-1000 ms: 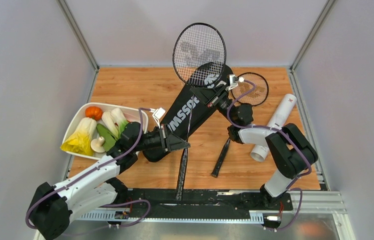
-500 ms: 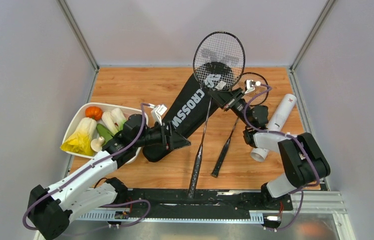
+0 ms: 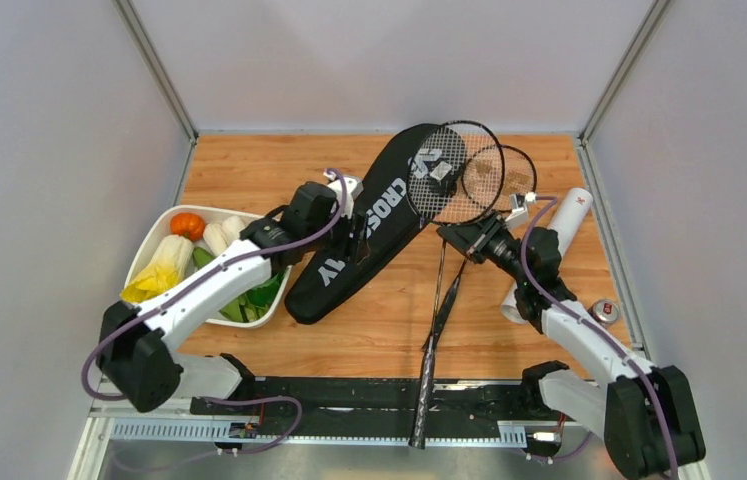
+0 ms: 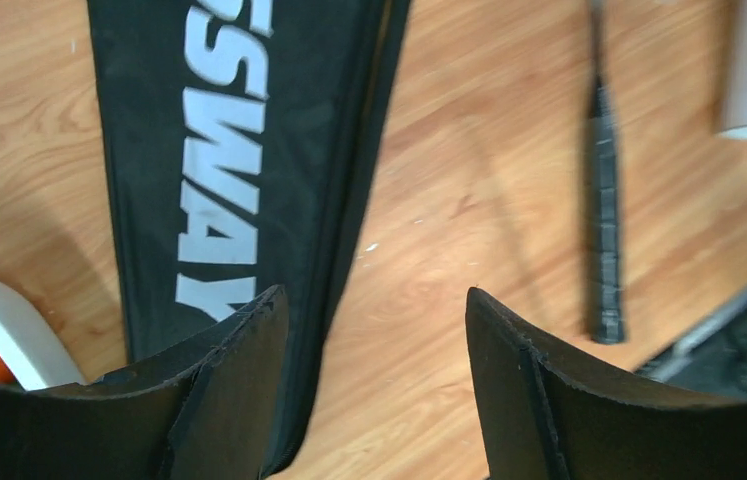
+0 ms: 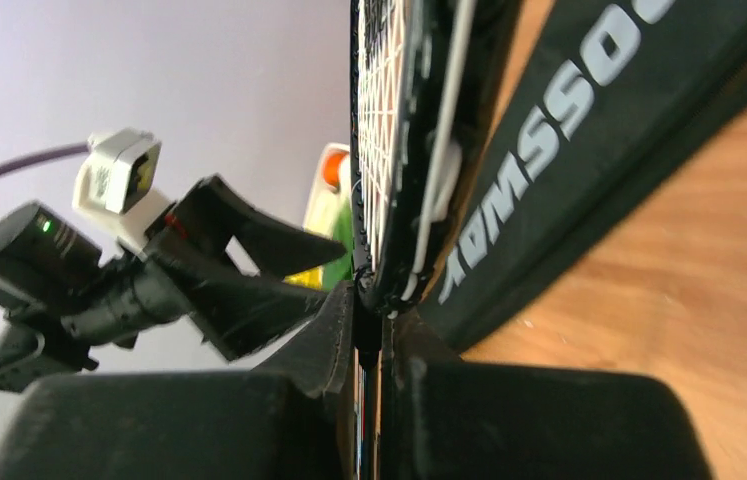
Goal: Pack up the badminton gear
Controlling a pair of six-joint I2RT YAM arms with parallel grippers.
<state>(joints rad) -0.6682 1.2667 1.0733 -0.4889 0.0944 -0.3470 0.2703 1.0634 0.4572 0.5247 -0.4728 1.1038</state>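
The desk (image 3: 249, 170) is warm wood-grain board, and across it lies the racket bag (image 3: 324, 275), a soft matte black sleeve, narrow at its near-left end and widening toward the far right, so its long axis runs on a diagonal. White block letters along it spell "CROSSWAY", though from above the left arm covers the middle letters. The left fingers (image 4: 239, 390) hang over the bag's edge, spread apart with nothing between them. The right fingers (image 5: 324, 340) are pinched tight on the racket (image 3: 454, 180), clamping its thin black frame at the base of the head. Its oval of pale strings sits over the wide end of the bag, pointing toward the far wall, and its slim shaft and dark handle run back to the near edge, out over the black rail. The second racket (image 3: 502, 172) lies with its head at the far right, partly overlapped by the first head, and its wrapped grip lies flat on the wood, angled near-left. Just beside it is the smooth white tube (image 3: 573, 208), carrying a small red mark I cannot read. On the left sits a white tray (image 3: 207, 209) of glossy toy vegetables (image 3: 187, 224).
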